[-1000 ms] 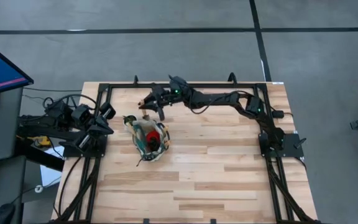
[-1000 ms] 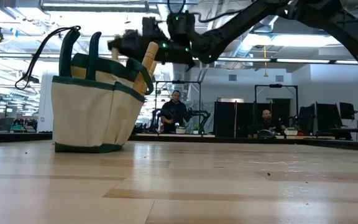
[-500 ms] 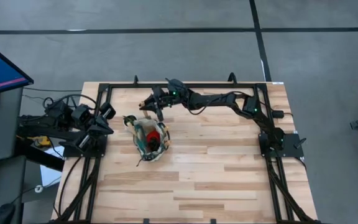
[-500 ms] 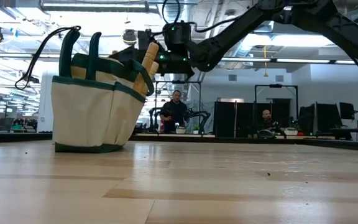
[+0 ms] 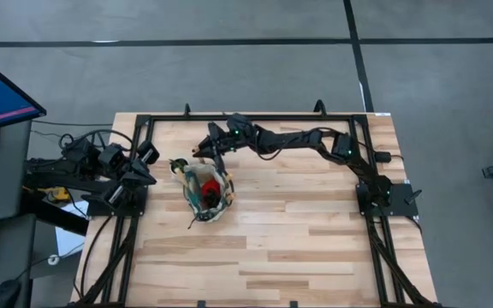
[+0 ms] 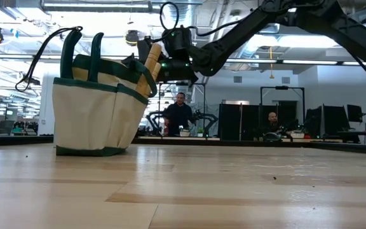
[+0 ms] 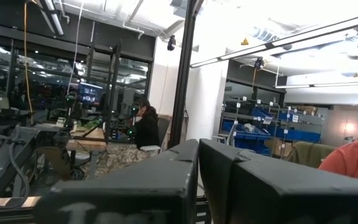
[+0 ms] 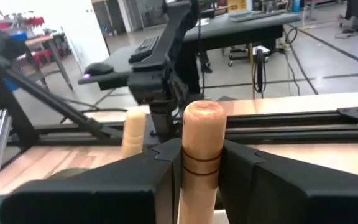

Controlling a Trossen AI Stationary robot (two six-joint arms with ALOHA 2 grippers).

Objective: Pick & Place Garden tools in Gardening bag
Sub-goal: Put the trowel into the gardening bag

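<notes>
Over table (image 5: 315,222): trowel handle (image 8: 201,146) upright

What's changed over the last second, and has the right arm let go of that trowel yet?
The right gripper, still shut on the wooden-handled trowel, has carried it down and in toward the gardening bag. No release yet. The bag stays put; the left gripper stays parked, shut.

Right hand (image 5: 205,151) with trowel (image 8: 200,149) above the bag (image 5: 206,193).

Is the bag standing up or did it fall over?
Standing up. The beige fabric bag with dark green trim sits on its base on the wooden table, green handles pointing upward, with wooden tool handles sticking out of its top.
</notes>
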